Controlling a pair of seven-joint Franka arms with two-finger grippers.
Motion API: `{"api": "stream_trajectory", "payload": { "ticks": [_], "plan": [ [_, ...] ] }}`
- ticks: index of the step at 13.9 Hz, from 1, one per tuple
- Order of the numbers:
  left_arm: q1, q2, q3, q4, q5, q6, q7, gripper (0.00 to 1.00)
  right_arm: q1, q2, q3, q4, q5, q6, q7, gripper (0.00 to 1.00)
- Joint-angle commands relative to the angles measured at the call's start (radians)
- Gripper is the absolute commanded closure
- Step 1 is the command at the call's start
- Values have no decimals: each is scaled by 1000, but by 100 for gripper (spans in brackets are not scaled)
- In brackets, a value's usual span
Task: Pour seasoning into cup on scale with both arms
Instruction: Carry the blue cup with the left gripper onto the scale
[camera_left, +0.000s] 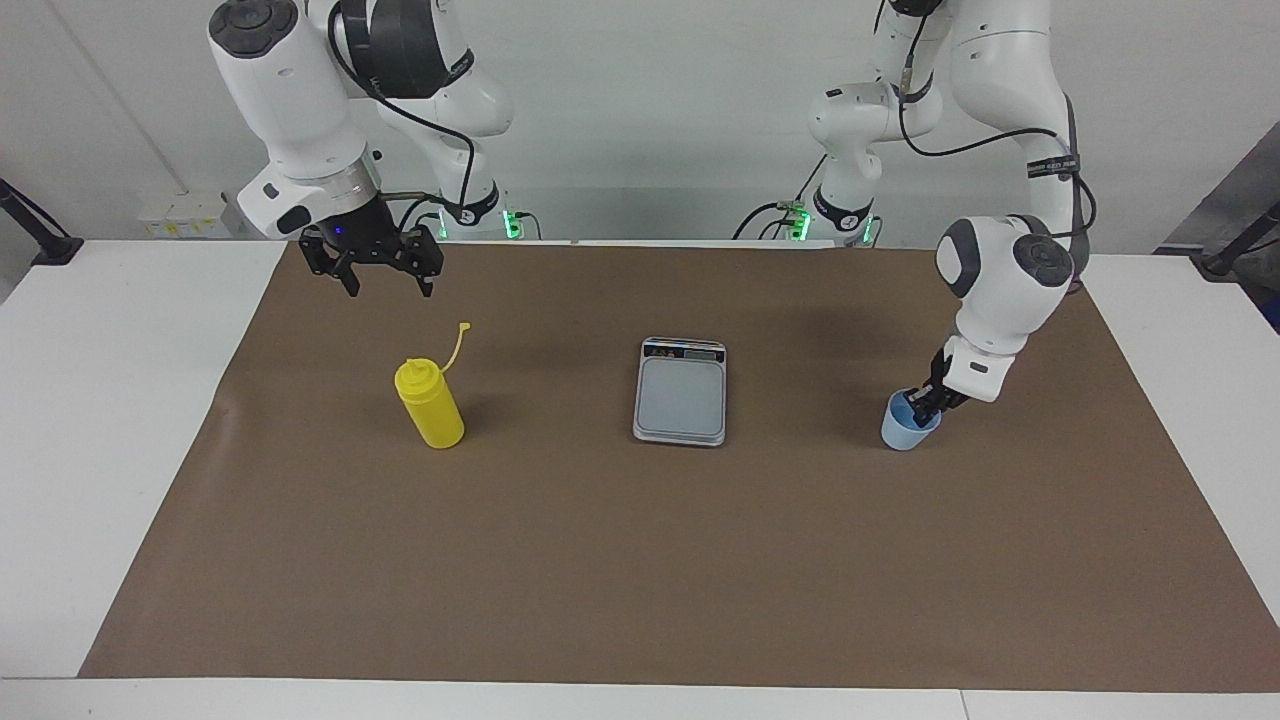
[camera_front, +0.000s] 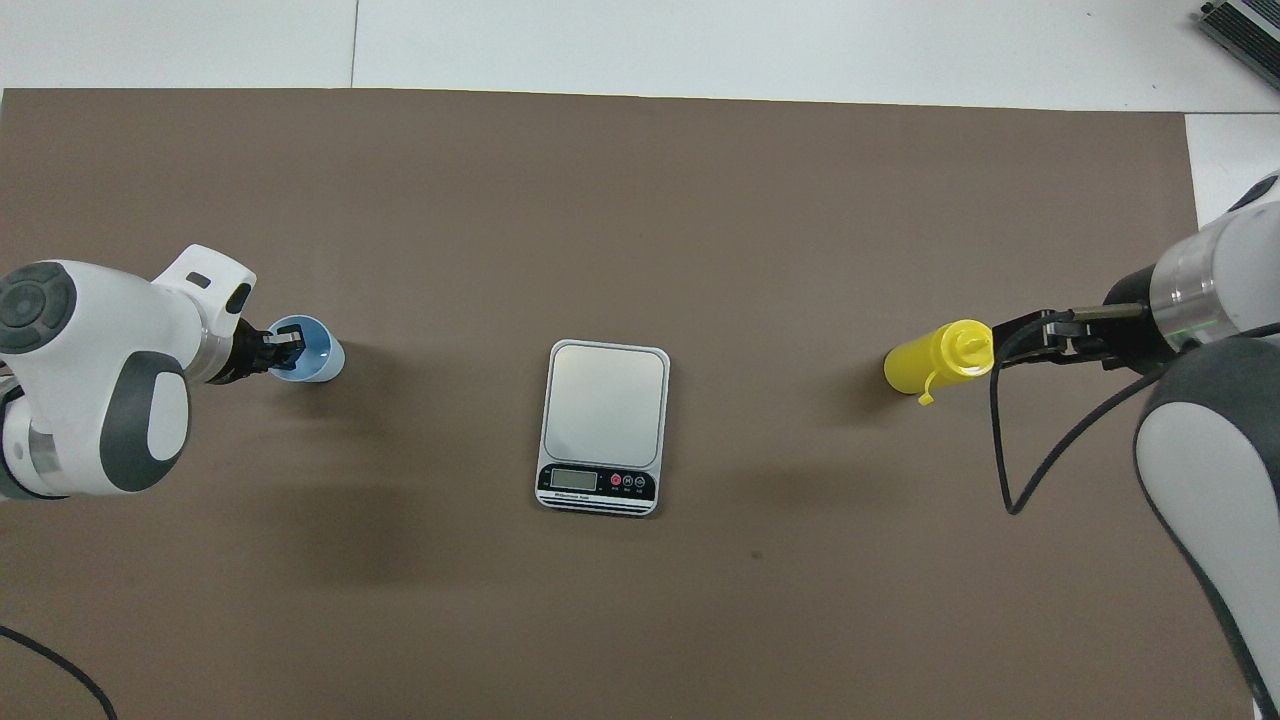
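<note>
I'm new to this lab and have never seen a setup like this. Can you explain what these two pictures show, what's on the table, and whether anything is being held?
You see two white robot arms at a table covered by a brown mat, each ending in a black two-finger gripper. One picture is taken from across the table, facing the robots; the other looks down from above their own end, so the sides are swapped between them.

On the mat are three things in a row: a yellow bottle at the right arm's end, a scale in the middle, nothing on it, and a blue cup at the left arm's end.

The left gripper is shut on the cup's rim, one finger inside; the cup stands on the mat. The right gripper waits open in the air, holding nothing, near the bottle but higher.
</note>
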Motion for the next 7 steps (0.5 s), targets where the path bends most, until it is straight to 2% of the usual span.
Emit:
{"api": "stream_trajectory", "payload": {
  "ticks": [1,5,7],
  "plan": [
    [-6,11,11,146,0,-165,20,100,-3,-23,3,-21,-10,0,26,0],
    [-17,-15,-4,269,0,-309,20,100,0,-23,3,-21,-10,0,72,0],
    [-62,-18,-23,324,-1,-357,-4,100,0,-25,3,-23,-10,0,82,0]
  ]
}}
